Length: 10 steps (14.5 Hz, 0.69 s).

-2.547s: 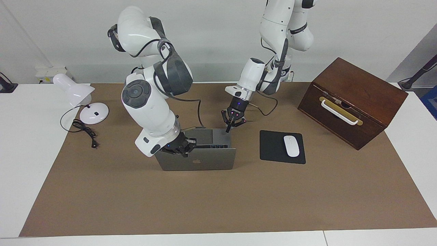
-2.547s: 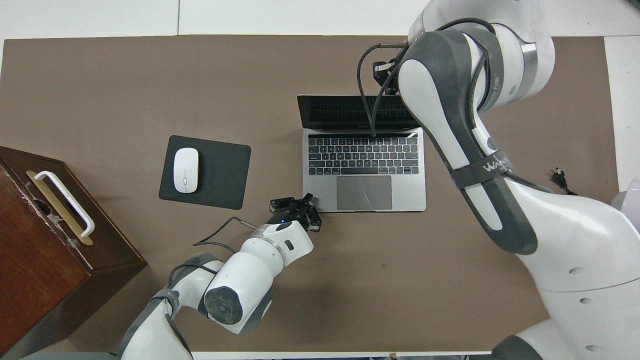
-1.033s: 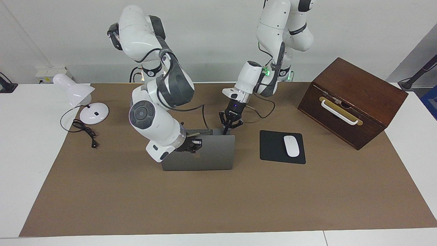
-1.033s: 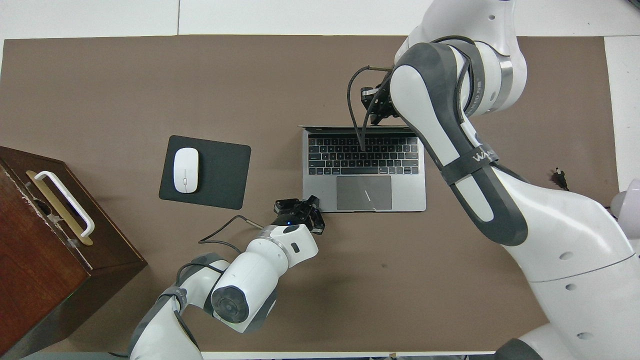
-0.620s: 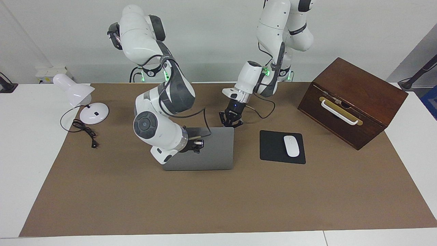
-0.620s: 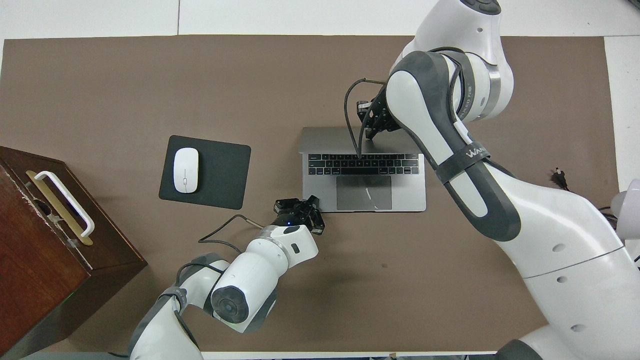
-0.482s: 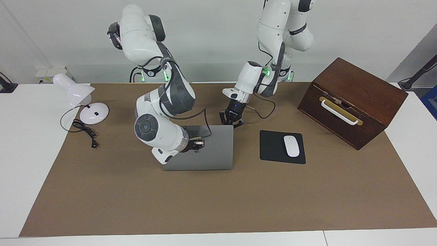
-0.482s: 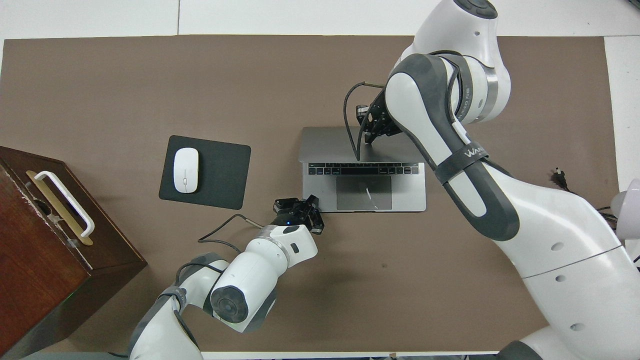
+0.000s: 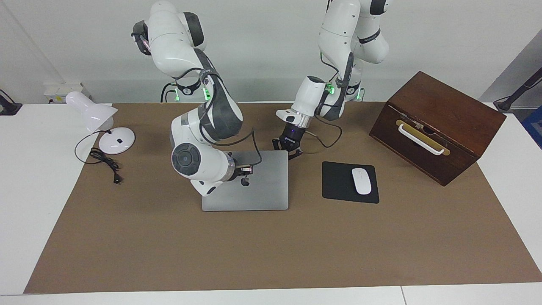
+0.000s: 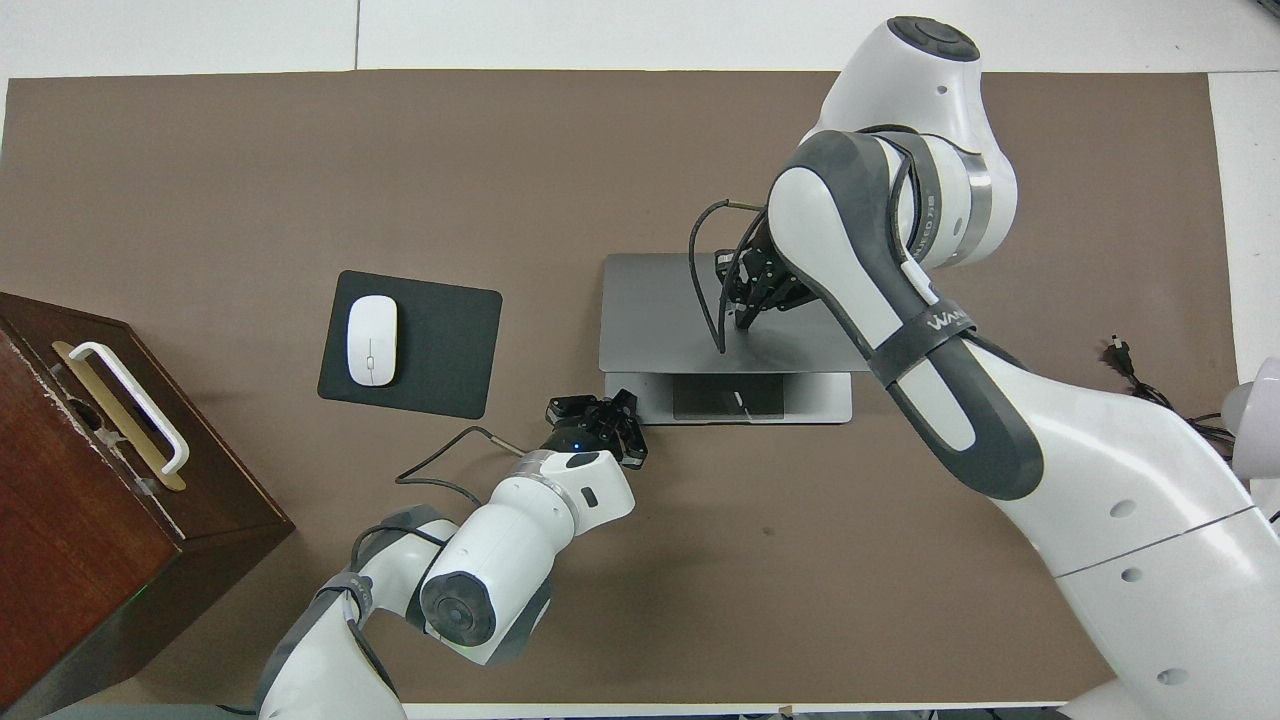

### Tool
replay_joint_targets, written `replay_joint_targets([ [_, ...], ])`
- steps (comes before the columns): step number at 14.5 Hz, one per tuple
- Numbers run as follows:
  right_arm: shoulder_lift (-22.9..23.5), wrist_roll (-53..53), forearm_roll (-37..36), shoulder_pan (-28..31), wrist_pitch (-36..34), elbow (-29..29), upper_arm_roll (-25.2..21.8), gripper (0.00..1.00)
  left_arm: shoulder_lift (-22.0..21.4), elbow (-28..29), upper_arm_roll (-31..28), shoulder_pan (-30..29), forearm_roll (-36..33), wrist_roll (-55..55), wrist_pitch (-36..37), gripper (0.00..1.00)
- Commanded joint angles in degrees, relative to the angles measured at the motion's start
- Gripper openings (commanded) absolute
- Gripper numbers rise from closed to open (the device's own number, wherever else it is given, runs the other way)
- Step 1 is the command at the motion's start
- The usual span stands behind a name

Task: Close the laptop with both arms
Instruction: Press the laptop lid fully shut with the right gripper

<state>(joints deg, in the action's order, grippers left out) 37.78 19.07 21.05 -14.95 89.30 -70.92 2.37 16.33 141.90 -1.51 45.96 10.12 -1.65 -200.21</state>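
— While the right gripper presses its closed fingertips down on the lid, what state is the laptop in?

— Nearly shut. From above, the silver lid hangs low over the base, and only a strip of palm rest and trackpad shows at the edge nearer to the robots. The machine sits on the brown mat, about midway between the two arms' ends of the table.

— And the left gripper?

— Fingers together as well, gripping nothing. It is down at the laptop's corner nearer to the robots, on the left arm's side. Whether it touches the base or stands just beside it, I cannot tell.

— So the right arm is doing the reaching?

— It arches over the laptop from its own end, its white and grey forearm covering one side of the lid in the view from above. The left arm comes down steeply, with green lights showing at its joints.

— What surrounds the laptop?

— Toward the left arm's end lies a black mouse pad with a white mouse on it, and then a dark wooden box with a white handle. At the right arm's end stands a white desk lamp, its black cord trailing onto the mat.
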Motion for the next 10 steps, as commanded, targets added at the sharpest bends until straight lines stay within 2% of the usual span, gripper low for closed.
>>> replay_joint_targets([
  [1,-3.4,1.7,0.9,-0.2,0.2,-6.1,0.4,0.00,3.5,0.7,-0.7,-1.3,-0.2,1.9,-0.1,0.00],
  [10,-6.0,1.8,0.3,-0.3,0.6,-12.4,0.4,0.00,4.0,0.7,-0.6,-1.3,-0.2,1.9,-0.1,0.00],
])
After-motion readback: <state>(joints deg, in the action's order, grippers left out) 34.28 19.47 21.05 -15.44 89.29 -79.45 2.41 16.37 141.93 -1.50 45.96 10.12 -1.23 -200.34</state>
